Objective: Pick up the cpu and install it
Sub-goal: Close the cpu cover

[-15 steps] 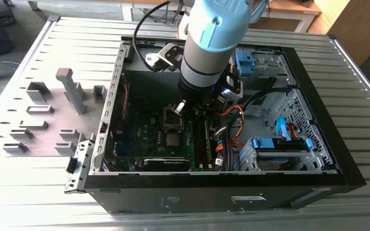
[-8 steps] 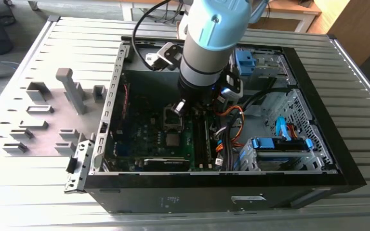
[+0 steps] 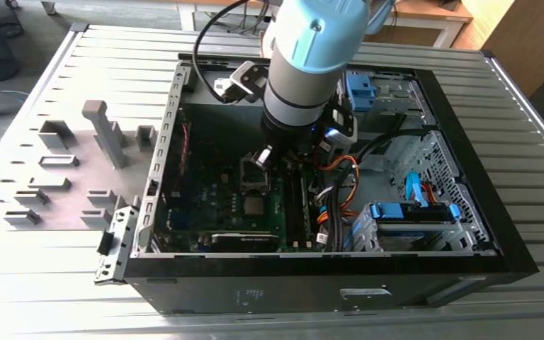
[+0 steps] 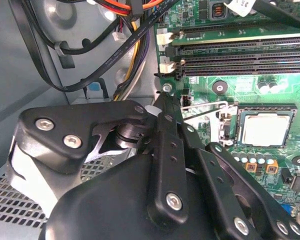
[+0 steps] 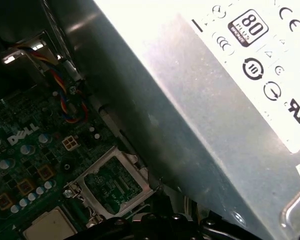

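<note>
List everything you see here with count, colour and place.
table: one, grey, under everything
computer case: one, black, open, on the table
holder blocks: several, grey, on the table, exterior view's left
motherboard: one, green, inside the case
cpu: one, silvery, lying in the motherboard's socket
power supply: one, grey, inside the case
drive brackets: at least two, blue, inside the case
arm: one, pale blue, reaching into the case
gripper: one, black, above the motherboard near the cpu

- cpu [image 4: 266, 128]: silvery-grey top
- motherboard [image 4: 240, 85]: green
- arm [image 3: 314, 35]: pale blue, with a black band
- tabletop [image 3: 111, 53]: silver-grey, ribbed in stripes
- computer case [image 3: 329, 287]: black
</note>
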Available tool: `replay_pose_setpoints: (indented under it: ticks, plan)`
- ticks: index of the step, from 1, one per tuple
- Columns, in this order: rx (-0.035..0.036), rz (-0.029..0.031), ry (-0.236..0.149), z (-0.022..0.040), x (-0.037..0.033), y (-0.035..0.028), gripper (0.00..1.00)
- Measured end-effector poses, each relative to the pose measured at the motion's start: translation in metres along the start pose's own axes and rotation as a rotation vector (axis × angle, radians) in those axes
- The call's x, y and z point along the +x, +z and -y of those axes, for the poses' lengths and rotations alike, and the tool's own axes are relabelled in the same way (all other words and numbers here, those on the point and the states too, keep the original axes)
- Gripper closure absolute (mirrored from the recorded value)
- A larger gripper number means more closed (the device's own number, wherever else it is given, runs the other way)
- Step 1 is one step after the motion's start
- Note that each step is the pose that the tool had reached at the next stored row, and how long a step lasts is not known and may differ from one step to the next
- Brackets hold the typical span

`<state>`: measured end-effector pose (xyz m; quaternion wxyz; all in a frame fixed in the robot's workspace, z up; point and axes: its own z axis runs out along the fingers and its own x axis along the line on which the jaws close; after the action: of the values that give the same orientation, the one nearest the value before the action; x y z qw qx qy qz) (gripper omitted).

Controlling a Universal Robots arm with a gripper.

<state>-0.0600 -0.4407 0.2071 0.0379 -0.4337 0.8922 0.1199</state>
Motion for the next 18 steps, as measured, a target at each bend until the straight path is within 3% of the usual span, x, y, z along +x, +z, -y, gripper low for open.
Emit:
replay_pose_setpoints:
  ticks: [10,18]
  plan:
    - [-0.001,0.0014,0.0,0.0005,0.0013,-0.0058,0.89]
    - [0.0008,0.0044,-0.001,0.0011,0.0044,-0.005,0.89]
